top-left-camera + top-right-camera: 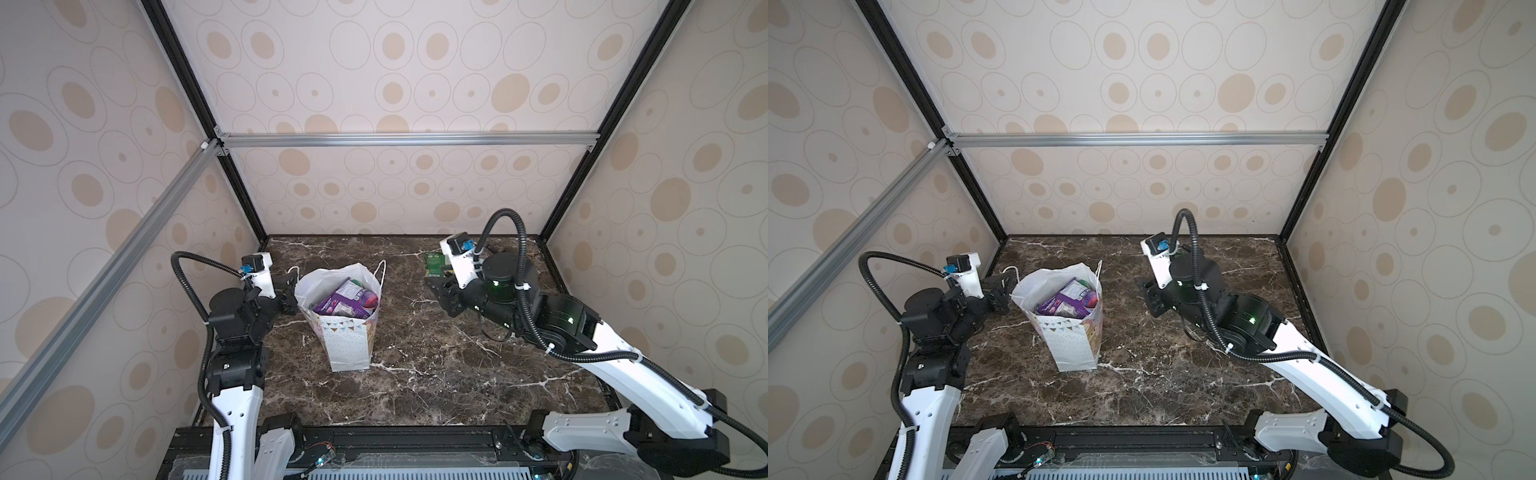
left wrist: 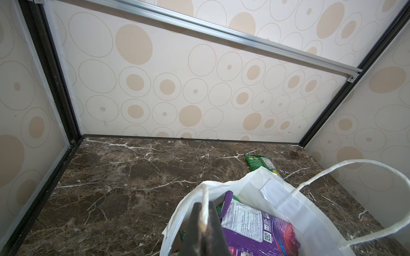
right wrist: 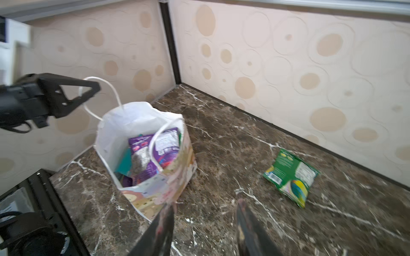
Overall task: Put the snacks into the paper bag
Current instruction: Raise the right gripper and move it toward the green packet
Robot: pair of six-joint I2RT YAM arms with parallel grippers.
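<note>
While the left gripper (image 2: 204, 213) pinches shut on the bag's (image 3: 115, 128) handle (image 2: 205, 195), the right gripper (image 3: 205, 206) hangs part-open and empty over the table (image 3: 221, 137). The one green packet (image 3: 290, 177) left out lies flat by the back wall (image 3: 288, 77), just beyond those jaws and cornerwise to them, on the side away from the bag. The right arm is plainly nearer!

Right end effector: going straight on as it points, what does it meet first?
Likely the back wall, beyond the paper bag and the green packet; neither sits in its line. Depth unclear.
</note>
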